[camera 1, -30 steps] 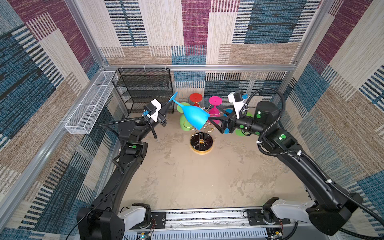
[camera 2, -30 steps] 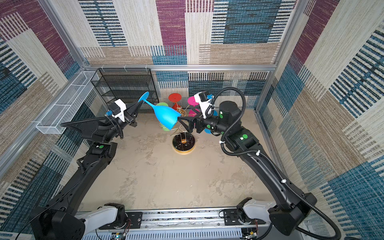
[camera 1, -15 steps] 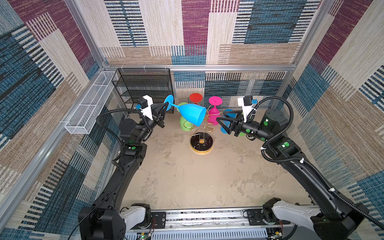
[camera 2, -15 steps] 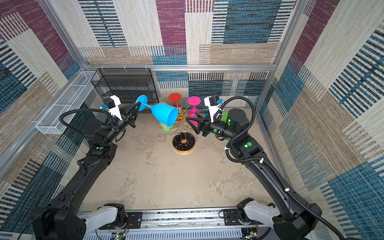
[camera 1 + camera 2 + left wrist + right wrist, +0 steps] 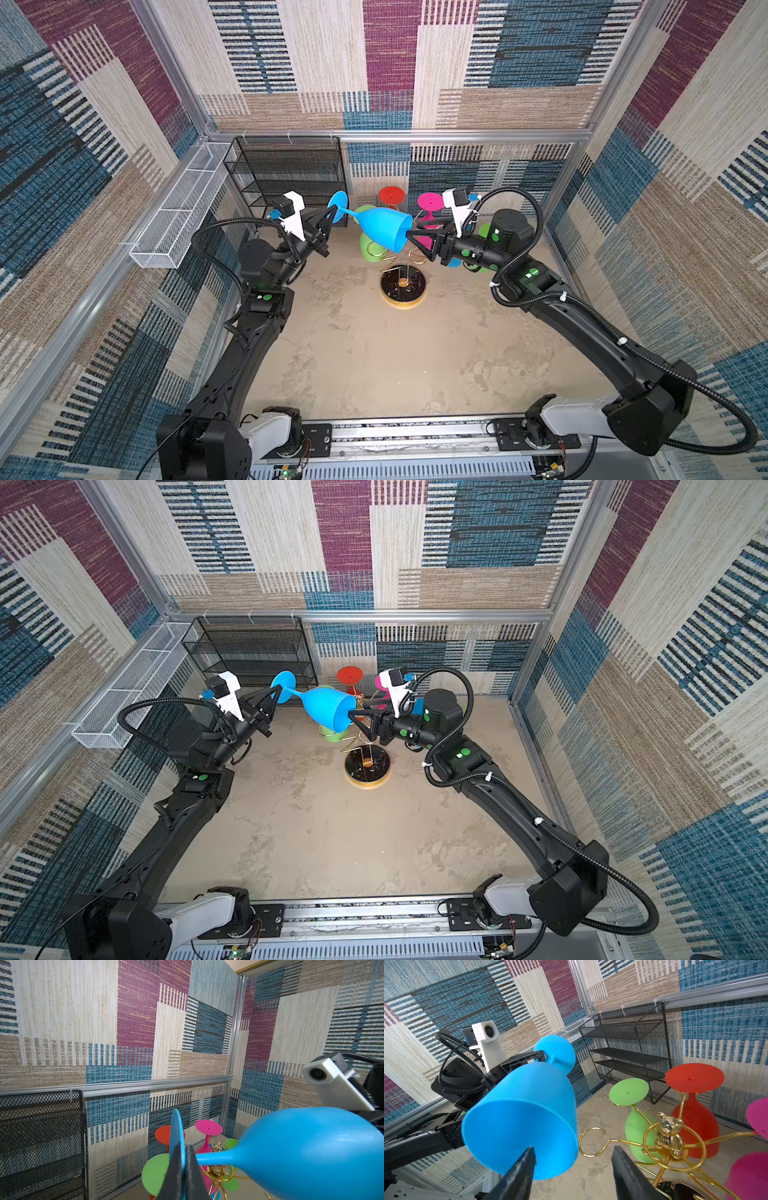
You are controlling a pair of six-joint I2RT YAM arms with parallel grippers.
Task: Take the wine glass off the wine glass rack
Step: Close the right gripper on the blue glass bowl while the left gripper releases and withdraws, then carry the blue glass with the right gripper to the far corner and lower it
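Observation:
A blue wine glass (image 5: pixel 382 228) (image 5: pixel 326 708) hangs level in the air, left of and above the gold wine glass rack (image 5: pixel 402 286) (image 5: pixel 368 766). My left gripper (image 5: pixel 332 214) (image 5: pixel 274 694) (image 5: pixel 182 1146) is shut on its foot disc (image 5: pixel 176 1136). The bowl (image 5: pixel 311 1147) (image 5: pixel 525 1109) opens toward my right gripper (image 5: pixel 413 230) (image 5: pixel 357 712) (image 5: pixel 574 1148), which is open at the rim. One finger (image 5: pixel 521 1169) lies in front of the bowl mouth; the other finger (image 5: pixel 625 1167) stands clear beside it. An empty ring arm of the rack (image 5: pixel 591 1142) shows between them.
Red (image 5: pixel 391 194), pink (image 5: pixel 430 201) and green (image 5: pixel 370 249) glasses hang upside down on the rack, whose top carries a gold bear (image 5: pixel 668 1136). A black mesh shelf unit (image 5: pixel 291 174) stands at the back wall. A long white mesh basket (image 5: pixel 178 216) hangs on the left wall.
The blue glass has tipped closer to level in the left gripper. The right gripper has moved left up to the bowl's rim and its jaws have narrowed.

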